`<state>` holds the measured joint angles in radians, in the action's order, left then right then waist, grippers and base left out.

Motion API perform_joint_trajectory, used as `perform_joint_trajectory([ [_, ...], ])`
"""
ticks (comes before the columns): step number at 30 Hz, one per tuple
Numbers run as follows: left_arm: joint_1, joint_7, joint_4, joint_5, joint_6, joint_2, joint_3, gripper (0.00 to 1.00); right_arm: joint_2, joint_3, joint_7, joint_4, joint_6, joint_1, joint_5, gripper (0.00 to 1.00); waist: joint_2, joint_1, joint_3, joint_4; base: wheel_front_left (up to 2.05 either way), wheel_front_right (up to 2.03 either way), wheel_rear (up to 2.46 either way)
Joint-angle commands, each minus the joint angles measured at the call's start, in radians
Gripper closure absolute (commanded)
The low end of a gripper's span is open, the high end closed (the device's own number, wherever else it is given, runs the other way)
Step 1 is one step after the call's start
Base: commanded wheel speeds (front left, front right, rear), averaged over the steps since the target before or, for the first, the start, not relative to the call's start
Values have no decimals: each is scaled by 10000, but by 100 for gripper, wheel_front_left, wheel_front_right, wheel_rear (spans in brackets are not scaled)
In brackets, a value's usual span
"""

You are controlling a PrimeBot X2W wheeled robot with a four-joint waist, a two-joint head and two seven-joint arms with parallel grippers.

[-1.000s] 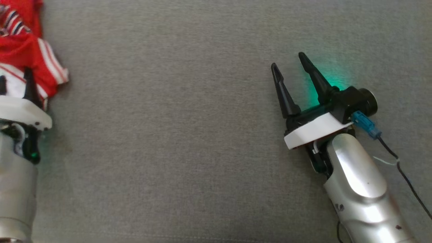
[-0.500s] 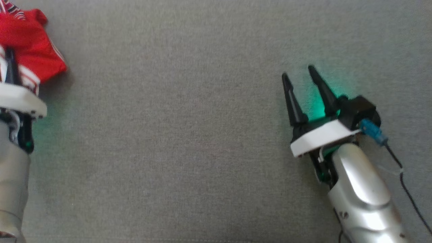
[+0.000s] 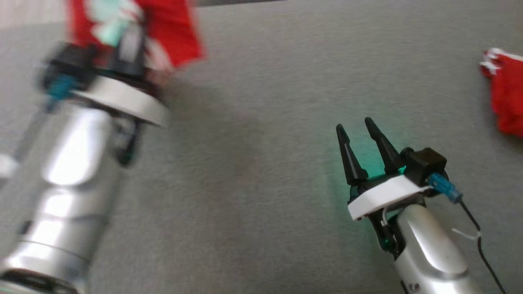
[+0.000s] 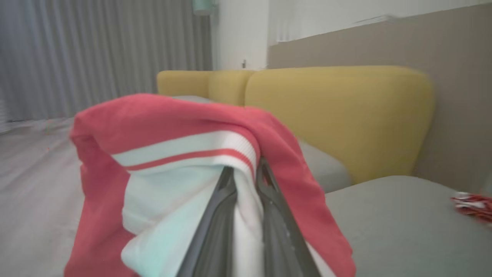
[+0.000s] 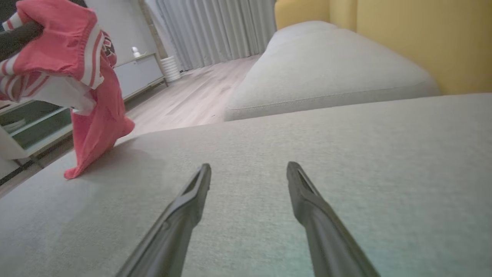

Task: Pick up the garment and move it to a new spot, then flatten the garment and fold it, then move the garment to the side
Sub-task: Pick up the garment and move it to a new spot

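Between the two dark fingers of the left pincer (image 4: 246, 173), pressed nearly together, sits a bunched fold of the red-and-white striped garment (image 4: 184, 115). The rest drapes over and below the fingertips. Its lowest corner hangs down to the grey sofa cushion (image 5: 346, 154) and looks to touch it. Pinching a fold high up likely serves the carry: most of the cloth hangs free of the cushion instead of dragging, so the task seems to be at its first step, the move to a new spot. The right pincer (image 5: 250, 166) is spread and empty, low over the cushion and well apart from the garment, probably kept ready for the flattening. Beyond its outer side, well apart, lies another small red cloth (image 3: 506, 98); what it is I cannot tell.
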<state>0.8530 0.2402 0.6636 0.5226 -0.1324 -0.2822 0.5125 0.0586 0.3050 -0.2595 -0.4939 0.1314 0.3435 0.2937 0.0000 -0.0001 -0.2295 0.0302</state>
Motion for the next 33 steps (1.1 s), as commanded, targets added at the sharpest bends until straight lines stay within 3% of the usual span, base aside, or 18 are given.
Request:
perform_joint_trajectory([
  [1,124,82,-446,132,18,-96,-42,100,-84,173,-22,268,-7,29,120,0,0,1,392,552,0,0,0],
  [9,-853,171,-624,697,30,1808,1673,100,-84,326,-22,191,-7,-153,287,0,0,1,601,1302,0,0,0],
  [10,-1023,192,-565,603,49,1917,1732,73,-84,360,-22,172,-7,-149,308,0,0,1,612,1347,0,0,0],
  [11,-1228,202,-471,502,55,1998,1806,11,-84,377,-22,154,-7,-141,328,0,0,1,627,1382,0,0,0],
  [12,-1412,207,-436,384,90,2057,1811,0,-84,373,-22,143,-7,-132,343,0,0,1,628,1396,0,0,0],
  [17,-2409,213,-557,-159,511,2143,1005,0,-84,186,-22,82,-7,-122,313,0,0,1,716,1271,0,0,0],
  [24,-4306,214,-1756,-1293,1152,1625,-1369,0,-84,-234,-22,41,-7,-284,203,0,0,1,1041,830,0,0,0],
  [28,-5311,215,-2230,-1782,1279,1489,-2382,0,-84,-376,-22,-12,-7,-425,140,0,0,1,1285,642,0,0,0],
  [33,-6947,215,-3026,-2484,1127,1672,-3721,0,-84,-570,-22,-166,-7,-802,22,0,0,1,1658,381,0,0,0],
])
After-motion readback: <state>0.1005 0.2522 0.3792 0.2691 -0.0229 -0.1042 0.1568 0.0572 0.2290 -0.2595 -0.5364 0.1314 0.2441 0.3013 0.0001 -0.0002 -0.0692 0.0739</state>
